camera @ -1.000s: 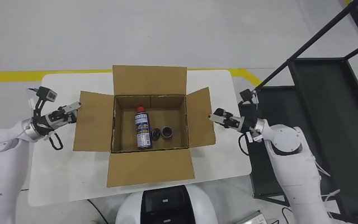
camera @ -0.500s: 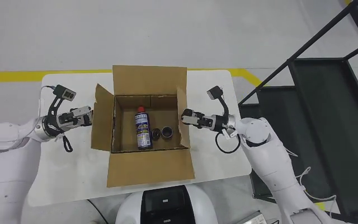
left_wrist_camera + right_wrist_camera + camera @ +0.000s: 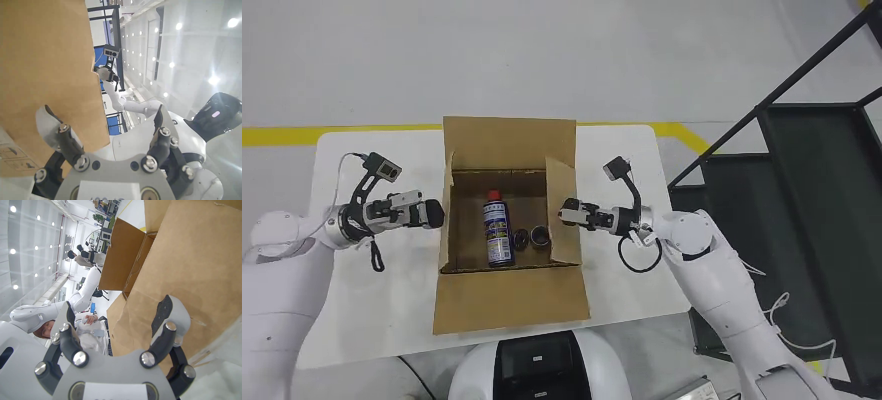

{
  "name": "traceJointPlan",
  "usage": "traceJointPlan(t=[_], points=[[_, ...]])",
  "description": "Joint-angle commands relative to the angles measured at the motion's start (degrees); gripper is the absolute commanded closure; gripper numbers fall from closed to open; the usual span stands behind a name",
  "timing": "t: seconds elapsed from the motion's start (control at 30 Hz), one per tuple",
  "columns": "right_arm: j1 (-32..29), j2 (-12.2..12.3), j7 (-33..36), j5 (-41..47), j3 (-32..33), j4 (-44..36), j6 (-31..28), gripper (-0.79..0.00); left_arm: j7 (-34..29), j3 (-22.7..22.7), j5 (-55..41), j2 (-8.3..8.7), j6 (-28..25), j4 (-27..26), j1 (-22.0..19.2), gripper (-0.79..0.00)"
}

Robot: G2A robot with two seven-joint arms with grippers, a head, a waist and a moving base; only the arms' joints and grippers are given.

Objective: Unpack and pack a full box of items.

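There are 1 box (image 3: 510, 300), 1 spray can (image 3: 498, 232) and 2 round objects (image 3: 541, 236).

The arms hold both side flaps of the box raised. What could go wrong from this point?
The left pincer and right pincer are open and seem only to push against the left flap and right flap, so a flap might slip off and spring back. If one arm pushes harder, the box could slide on the table.
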Motion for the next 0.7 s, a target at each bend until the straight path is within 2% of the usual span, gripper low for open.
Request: traceJointPlan(t=[0.0,0.13,0.2,0.4,0.53,0.67], points=[[0.00,0.00,0.00,0.00,0.00,0.00,0.00,-0.785,0.00,0.00,0.00,0.00,0.00,0.00,0.00,-0.785],[-0.43,-0.10,-0.50,0.54,-0.64,-0.42,0.20,-0.785,0.00,0.00,0.00,0.00,0.00,0.00,0.00,-0.785],[0.05,-0.31,-0.56,-0.29,-2.48,-0.04,1.68,-0.785,2.38,0.84,2.49,-0.07,0.63,-2.04,0.33,-0.785],[4.90,-1.29,-2.95,-4.01,-7.42,3.30,3.51,-0.785,2.73,7.84,9.60,-1.11,4.45,-5.60,-1.99,-0.785],[6.61,-1.65,-4.09,-6.00,-9.22,4.51,3.90,-0.785,1.89,11.40,11.16,-1.87,5.27,-4.69,-3.85,-0.785],[7.27,-1.71,-4.09,-8.08,-10.32,5.04,5.71,-0.785,1.71,13.02,11.00,-2.36,4.86,-3.49,-4.86,-0.785]])
